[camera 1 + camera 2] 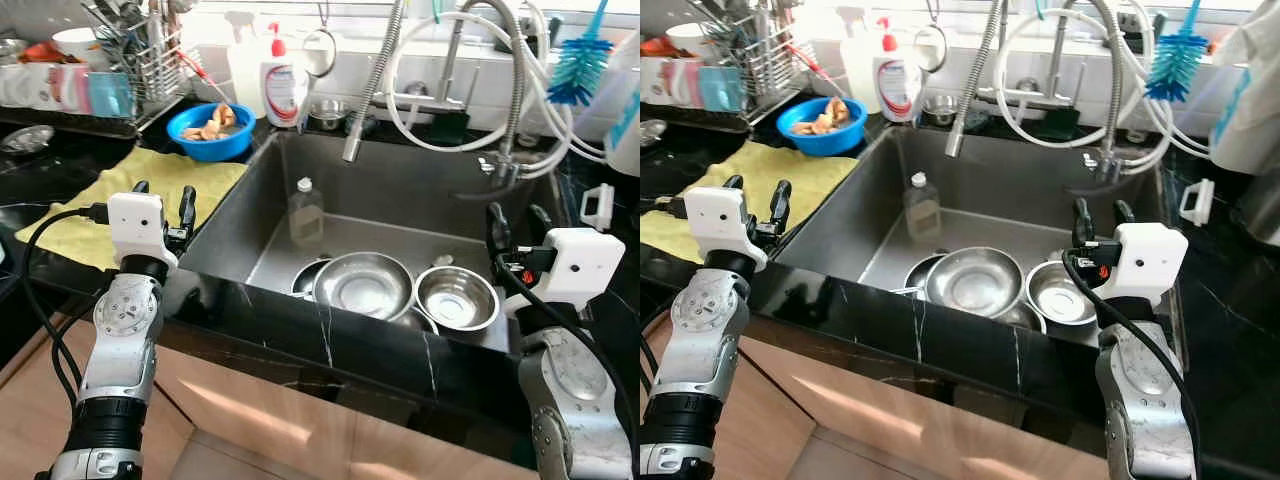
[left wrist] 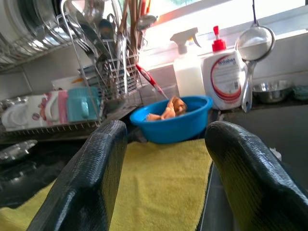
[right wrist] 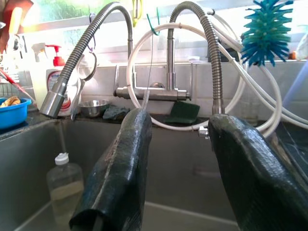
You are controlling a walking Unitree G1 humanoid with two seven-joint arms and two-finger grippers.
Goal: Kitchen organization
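Observation:
Several steel bowls lie in the dark sink (image 1: pixel 240 215): a large one (image 1: pixel 364 283) in the middle, a smaller one (image 1: pixel 457 297) to its right, another partly hidden behind. A clear bottle (image 1: pixel 305 210) with a white cap stands at the sink's back left. My left gripper (image 1: pixel 165 205) is open over the yellow cloth (image 1: pixel 150 195) left of the sink, holding nothing. My right gripper (image 1: pixel 518 226) is open above the sink's right front corner, empty. A blue bowl (image 1: pixel 212 130) with food scraps sits behind the cloth.
A dish rack (image 1: pixel 130 70) with cutlery and mugs stands at the back left. A soap pump bottle (image 1: pixel 284 85) and a spray bottle (image 2: pixel 188 67) stand by the sink. A pull-down faucet hose (image 1: pixel 372 85) and white tubing (image 1: pixel 530 90) hang over the sink. A teal brush (image 1: pixel 580 60) hangs at the right.

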